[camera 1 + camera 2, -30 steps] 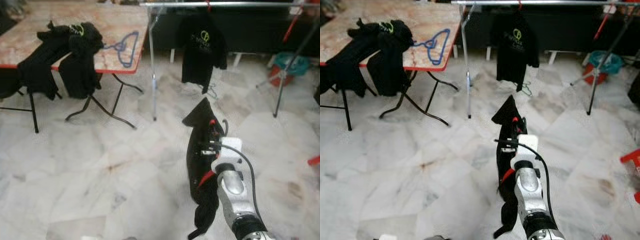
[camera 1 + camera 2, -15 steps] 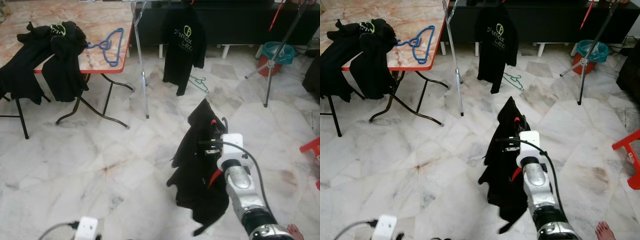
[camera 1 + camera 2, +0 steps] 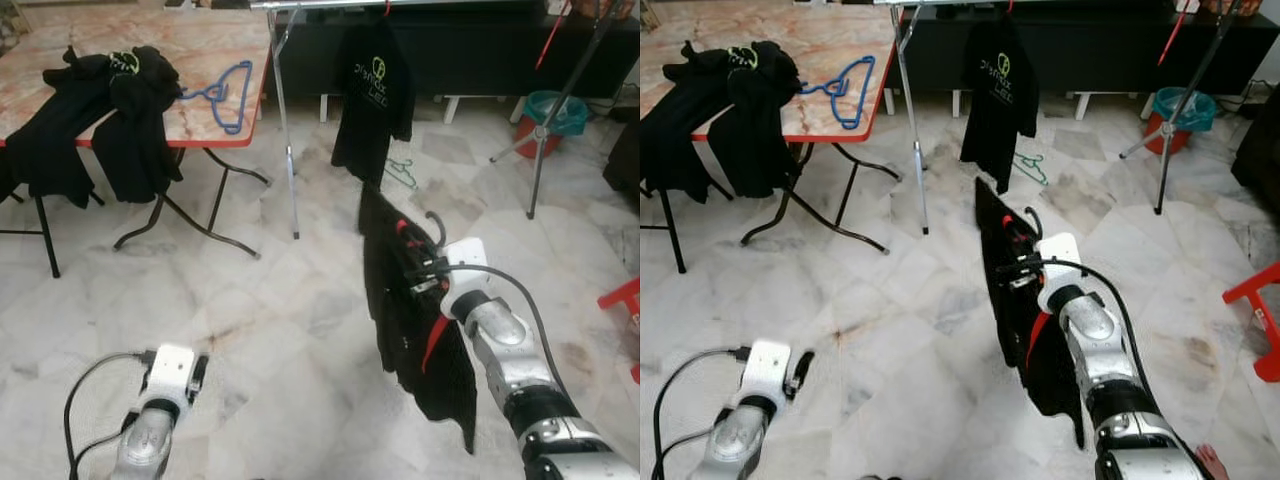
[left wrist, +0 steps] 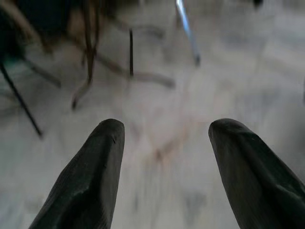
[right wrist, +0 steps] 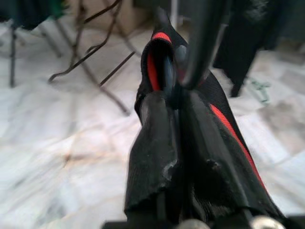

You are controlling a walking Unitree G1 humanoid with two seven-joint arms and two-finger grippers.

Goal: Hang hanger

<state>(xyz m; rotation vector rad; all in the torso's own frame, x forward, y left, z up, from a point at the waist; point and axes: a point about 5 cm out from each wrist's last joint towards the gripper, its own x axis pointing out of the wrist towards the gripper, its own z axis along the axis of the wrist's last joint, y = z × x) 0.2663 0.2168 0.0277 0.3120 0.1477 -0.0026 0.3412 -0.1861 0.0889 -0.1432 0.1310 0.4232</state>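
right gripper [image 3: 425, 268] pinched tight on a black hanger [image 3: 436, 338] draped with a black shirt [image 3: 400, 300]; left gripper [image 4: 164, 157] spread wide, empty, well above the floor [image 3: 270, 330]

Right pincer [image 5: 177, 102] clamped on a black hanger [image 5: 159, 55] draped with a black shirt [image 5: 228, 143], above marble floor [image 5: 57, 157]

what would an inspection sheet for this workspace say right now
surface: marble floor, bare nearby.
job's things: black shirt on black hanger held in right pincer; rail ahead, one black shirt hung.
clutter: blue hanger and black clothes on table; green hanger on floor.
grippers: left pincer open, holds nothing.
cables: black cable on left arm.
surroundings: teal bucket, red stool.
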